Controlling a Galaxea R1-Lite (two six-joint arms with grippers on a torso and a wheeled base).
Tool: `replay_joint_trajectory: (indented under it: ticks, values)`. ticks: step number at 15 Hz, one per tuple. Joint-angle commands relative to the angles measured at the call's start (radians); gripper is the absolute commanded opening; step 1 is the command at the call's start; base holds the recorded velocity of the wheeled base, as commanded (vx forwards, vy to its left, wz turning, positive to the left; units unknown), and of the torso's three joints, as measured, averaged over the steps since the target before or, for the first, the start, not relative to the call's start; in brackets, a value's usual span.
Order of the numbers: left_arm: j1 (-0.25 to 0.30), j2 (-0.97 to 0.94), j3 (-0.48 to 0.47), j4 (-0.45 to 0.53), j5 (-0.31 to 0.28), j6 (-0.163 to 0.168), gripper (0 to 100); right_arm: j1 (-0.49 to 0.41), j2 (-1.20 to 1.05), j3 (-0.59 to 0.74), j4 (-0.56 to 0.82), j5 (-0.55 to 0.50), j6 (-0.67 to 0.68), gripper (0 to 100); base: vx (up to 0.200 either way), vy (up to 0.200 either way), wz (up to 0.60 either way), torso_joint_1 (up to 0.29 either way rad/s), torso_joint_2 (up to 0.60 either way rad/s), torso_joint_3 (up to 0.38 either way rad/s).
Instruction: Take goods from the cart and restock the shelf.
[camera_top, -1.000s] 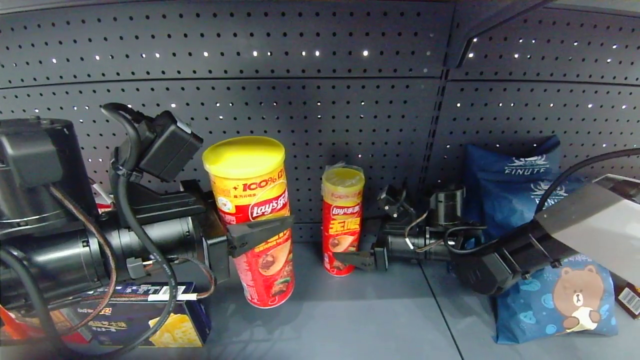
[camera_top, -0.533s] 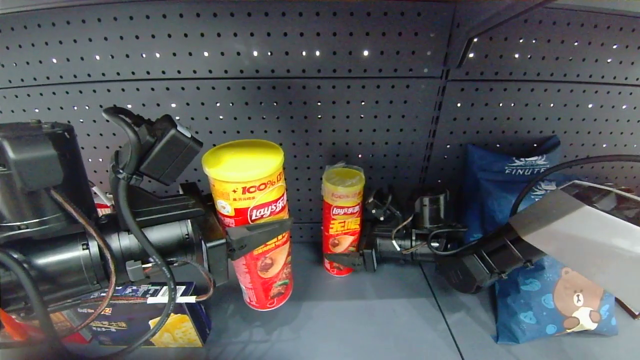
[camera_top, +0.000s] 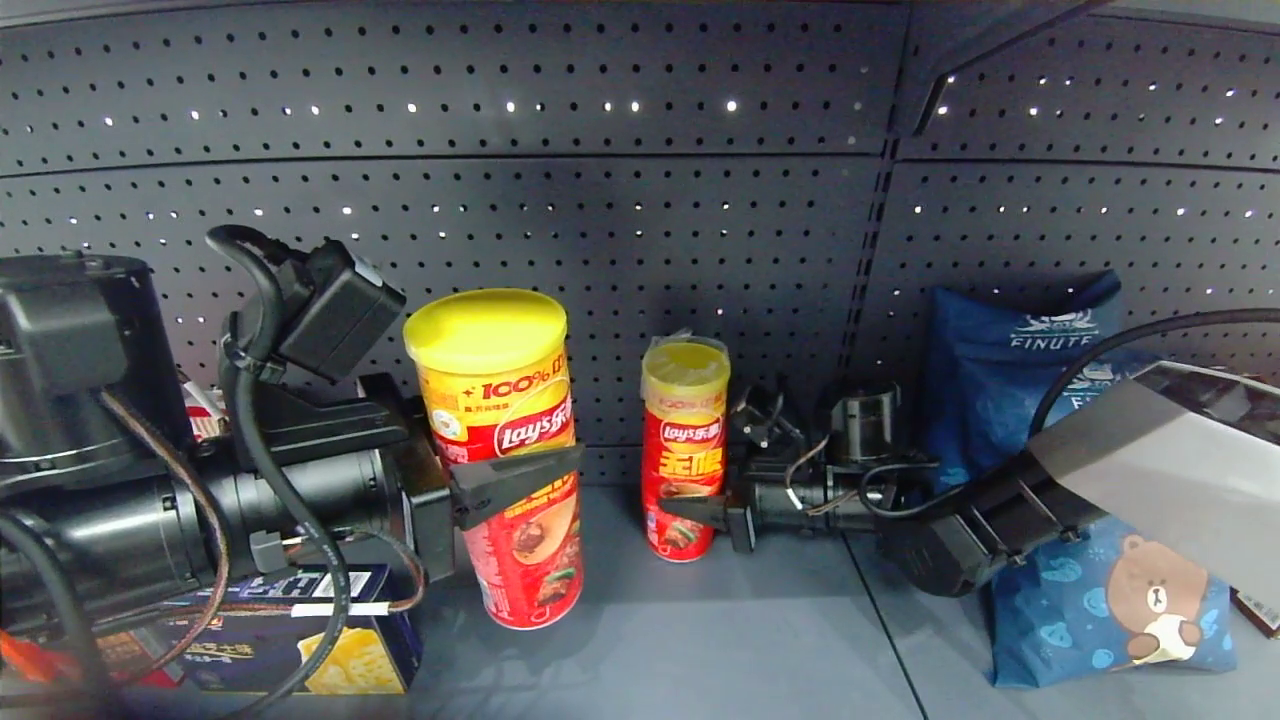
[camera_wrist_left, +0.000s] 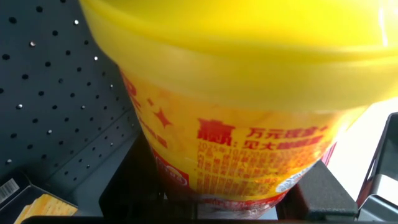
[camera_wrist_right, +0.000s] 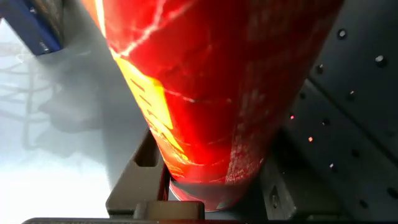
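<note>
A large chip can (camera_top: 497, 395) with a yellow lid and red lower body stands upright at the shelf's left-centre, with my left gripper (camera_top: 520, 482) shut around its middle. Its base is at the grey shelf floor (camera_top: 720, 640); I cannot tell if it touches. In the left wrist view the large can (camera_wrist_left: 249, 118) sits close between the jaws. A smaller chip can (camera_top: 684, 440) of the same kind stands upright near the pegboard, and my right gripper (camera_top: 692, 512) is shut on its lower part. Seen from the right wrist, the small can's red body (camera_wrist_right: 211, 93) rises from between the jaws.
A dark blue snack box (camera_top: 300, 640) lies at the front left under my left arm. Blue bags (camera_top: 1020, 340) and a blue bear-print bag (camera_top: 1110, 610) stand on the right. The perforated back wall (camera_top: 640, 220) closes the shelf behind. Open floor lies between and before the cans.
Both cans have come down a little in their grippers. The right gripper and its small can have also shifted slightly left.
</note>
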Motion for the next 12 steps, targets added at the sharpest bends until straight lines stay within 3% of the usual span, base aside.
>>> replay_joint_trajectory:
  ticks: [1, 12]
  values:
    - [0.0, -0.002, 0.001, 0.0, 0.0, 0.0, 0, 0.009, -0.07, 0.043, -0.004, -0.014, -0.001, 0, 0.0, 0.0, 0.0, 0.0, 0.0, 0.0]
    - [0.021, -0.005, 0.011, 0.0, 0.012, 0.0, 0, 0.118, -0.4, 0.482, -0.108, -0.106, 0.007, 0, 0.0, 0.0, 0.0, 0.0, 0.0, 0.0]
